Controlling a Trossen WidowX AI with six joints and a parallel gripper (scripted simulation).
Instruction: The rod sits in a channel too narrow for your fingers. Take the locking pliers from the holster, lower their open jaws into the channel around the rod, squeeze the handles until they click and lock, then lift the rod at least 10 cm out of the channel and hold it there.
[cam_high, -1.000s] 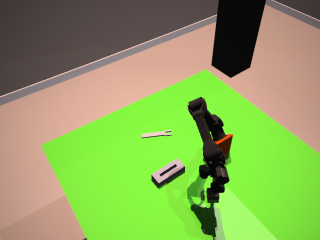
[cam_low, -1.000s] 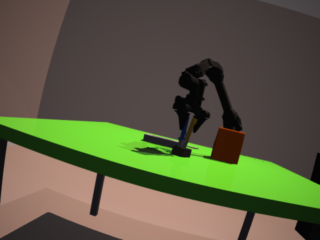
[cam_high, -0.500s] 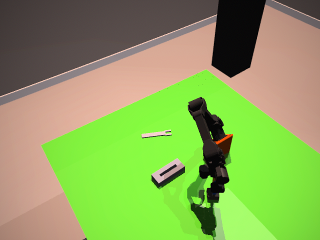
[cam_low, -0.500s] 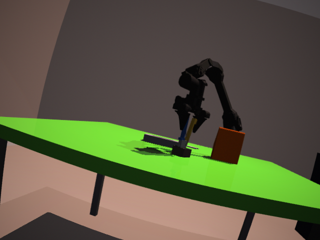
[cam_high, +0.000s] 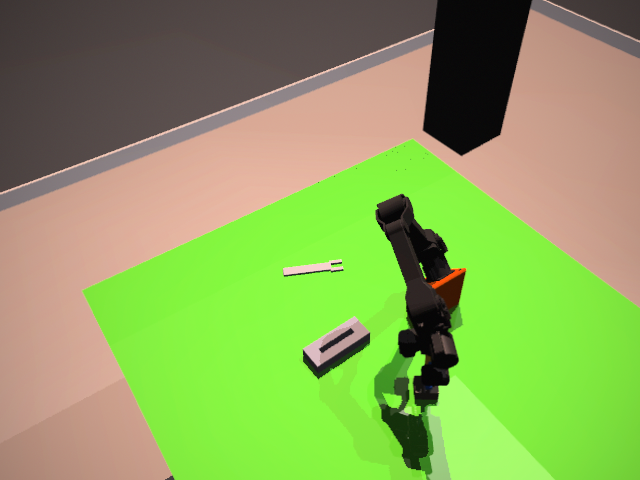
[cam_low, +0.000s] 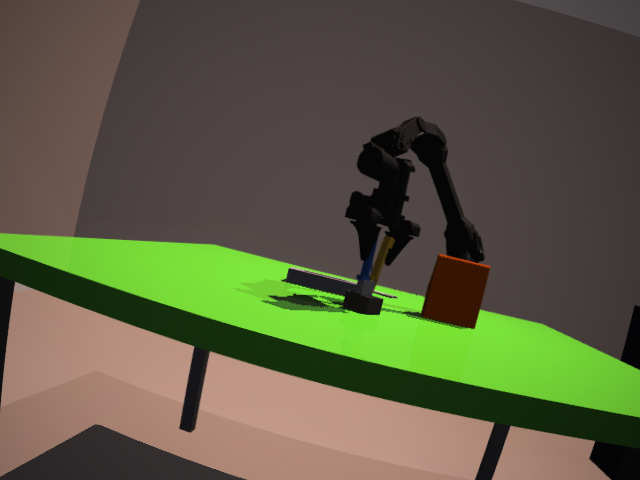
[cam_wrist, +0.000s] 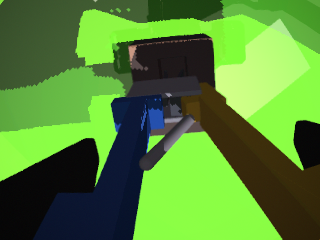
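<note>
Gripper (cam_low: 379, 258) (cam_wrist: 198, 140): fingers spread wide, pointing down on the outer sides of the two handles, nothing clamped between them.
Blue handle (cam_low: 368, 262) (cam_wrist: 122, 165): rises from the holster, its lower portion in the wrist view cut off by the frame edge.
Yellow handle (cam_low: 383, 255) (cam_wrist: 245, 150): leans away from the blue one, also cropped in the wrist view.
Plier jaws: hidden down in the dark holster (cam_high: 426, 395) (cam_low: 362, 303) (cam_wrist: 172, 55).
Grey pin (cam_wrist: 167, 142): slants between the handles.
Channel block (cam_high: 336, 346) (cam_low: 320, 282): well apart from the holster, its slot dark from above.
Rod: perhaps down in that slot, but too dark to make out.
Forked flat piece (cam_high: 310, 268): lies beyond the block, away from the arm.
Orange box (cam_high: 450, 291) (cam_low: 455, 291): at the arm's base, partly covered by the arm from above.
</note>
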